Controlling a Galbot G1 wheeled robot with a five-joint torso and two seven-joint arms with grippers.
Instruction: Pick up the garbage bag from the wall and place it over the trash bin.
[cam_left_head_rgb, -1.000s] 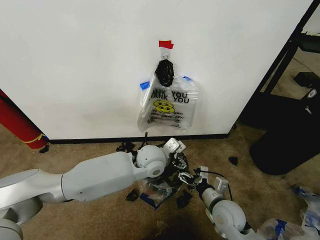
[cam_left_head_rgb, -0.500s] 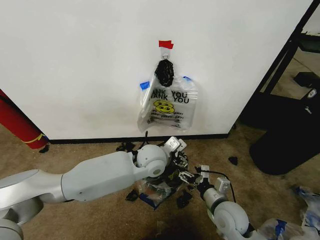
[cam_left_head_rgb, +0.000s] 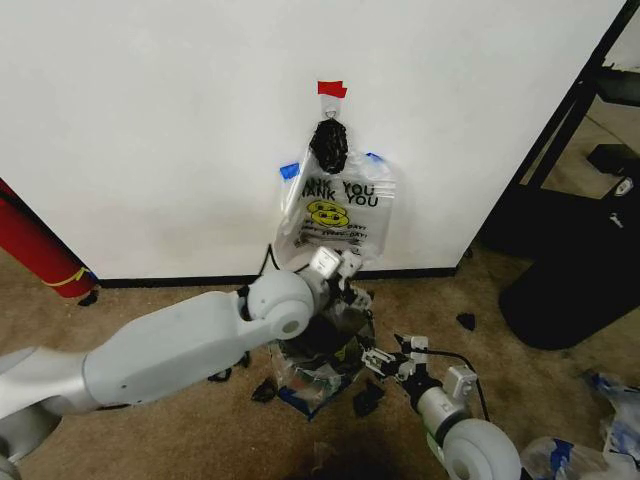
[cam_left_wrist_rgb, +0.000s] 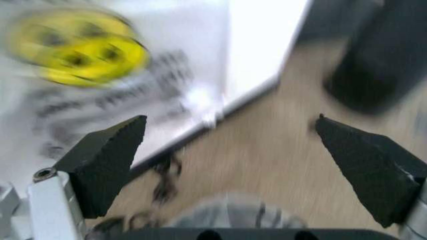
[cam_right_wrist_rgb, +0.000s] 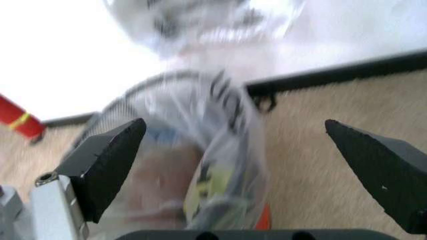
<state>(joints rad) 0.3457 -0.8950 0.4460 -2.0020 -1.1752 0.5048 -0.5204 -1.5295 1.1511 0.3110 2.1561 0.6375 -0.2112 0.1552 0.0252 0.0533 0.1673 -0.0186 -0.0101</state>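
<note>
Brown carpet (cam_left_head_rgb: 150, 290) is lying at the foot of the wall (cam_left_head_rgb: 150, 120), which is white with a black strip along its bottom. Hanging on the wall is a bundle of clear bags (cam_left_head_rgb: 335, 210) with a yellow smiley face, gathered at a black knot (cam_left_head_rgb: 329, 145) under a bit of red tape (cam_left_head_rgb: 331, 89). Right below that bundle, on the carpet, the trash bin (cam_left_head_rgb: 318, 365) is standing, and a clear garbage bag (cam_right_wrist_rgb: 220, 130) is sitting over it; the bin's dark wire is showing through the plastic.

The left gripper (cam_left_head_rgb: 338, 268) is hanging just above the bin, close to the bottom edge of the bundle. Its fingers (cam_left_wrist_rgb: 107, 162) are spread wide with nothing between them. The right gripper (cam_left_head_rgb: 378, 358) is sitting low, just beside the bin. Its fingers (cam_right_wrist_rgb: 100, 162) are spread wide too, holding nothing, and the bagged bin is just in front of them.

A red cylinder (cam_left_head_rgb: 35, 245) is leaning far from the bin, against the wall.
</note>
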